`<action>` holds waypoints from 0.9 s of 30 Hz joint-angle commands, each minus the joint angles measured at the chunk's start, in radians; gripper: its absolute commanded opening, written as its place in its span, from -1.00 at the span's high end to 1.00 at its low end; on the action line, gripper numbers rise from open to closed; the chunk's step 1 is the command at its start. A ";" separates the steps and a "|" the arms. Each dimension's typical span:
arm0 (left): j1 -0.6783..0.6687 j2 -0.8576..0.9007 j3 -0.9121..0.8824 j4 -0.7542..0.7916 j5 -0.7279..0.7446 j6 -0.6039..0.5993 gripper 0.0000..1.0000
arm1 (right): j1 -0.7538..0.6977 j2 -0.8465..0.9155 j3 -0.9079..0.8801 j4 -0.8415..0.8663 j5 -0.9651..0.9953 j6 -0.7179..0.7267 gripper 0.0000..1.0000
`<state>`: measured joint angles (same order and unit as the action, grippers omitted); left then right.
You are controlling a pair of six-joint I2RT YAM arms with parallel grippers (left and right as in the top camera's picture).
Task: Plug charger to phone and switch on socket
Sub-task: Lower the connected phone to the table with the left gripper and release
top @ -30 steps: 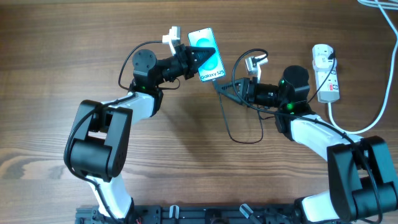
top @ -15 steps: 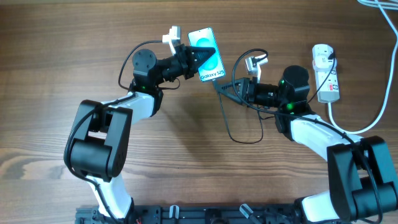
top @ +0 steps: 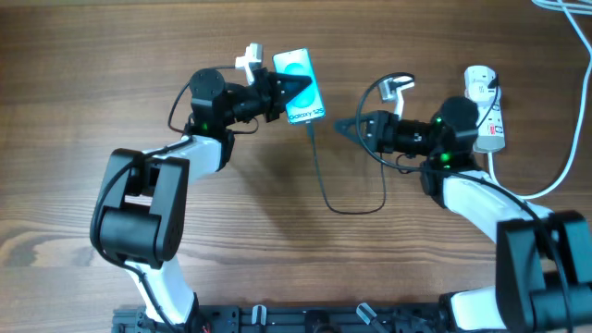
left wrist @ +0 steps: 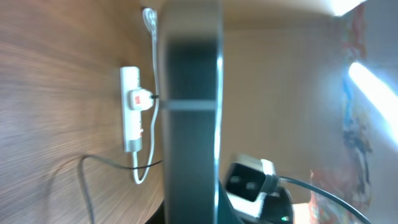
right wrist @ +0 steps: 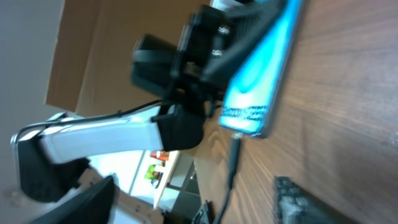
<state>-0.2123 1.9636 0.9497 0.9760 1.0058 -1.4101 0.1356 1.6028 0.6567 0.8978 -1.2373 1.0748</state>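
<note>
My left gripper point(top: 292, 88) is shut on the phone point(top: 298, 63), holding it tilted above the table with its cyan screen facing up. The left wrist view shows the phone point(left wrist: 189, 106) edge-on as a dark band. The charger point(top: 320, 176), a thin black cable, runs from the phone's lower end down into a loop on the table. In the right wrist view its connector point(right wrist: 235, 149) sits at the bottom edge of the phone point(right wrist: 258, 81). To the right of the phone my right gripper point(top: 344, 127) is open and holds nothing, its fingers point(right wrist: 298, 196) spread wide apart. The white socket point(top: 488, 116) lies at the far right.
A thick white cord point(top: 555, 180) curves from the socket toward the right table edge and up to the back corner. The socket point(left wrist: 130, 109) with its white plug also shows in the left wrist view. Bare wooden table point(top: 277, 259) lies in front of both arms.
My right gripper has opened, let go of the charger's connector and drawn back to the right. The left gripper has shifted the phone slightly left, and the cable now hangs from it.
</note>
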 commanded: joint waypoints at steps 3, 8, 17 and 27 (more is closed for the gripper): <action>0.005 0.000 0.020 -0.212 0.054 0.201 0.92 | -0.053 -0.114 0.005 -0.006 -0.078 -0.057 -0.99; 0.005 0.000 0.021 -0.372 0.053 0.333 0.92 | -0.071 -0.159 0.005 -0.088 -0.073 -0.113 -0.99; 0.005 0.000 0.115 -0.774 -0.021 0.607 0.92 | -0.071 -0.161 0.005 -0.375 0.048 -0.291 -0.99; 0.005 0.016 0.166 -0.982 -0.119 0.729 0.92 | -0.071 -0.161 0.005 -0.480 0.127 -0.346 -0.99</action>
<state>-0.2066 1.9636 1.0981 0.0212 0.9226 -0.7578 0.0673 1.4548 0.6567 0.4591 -1.1690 0.7933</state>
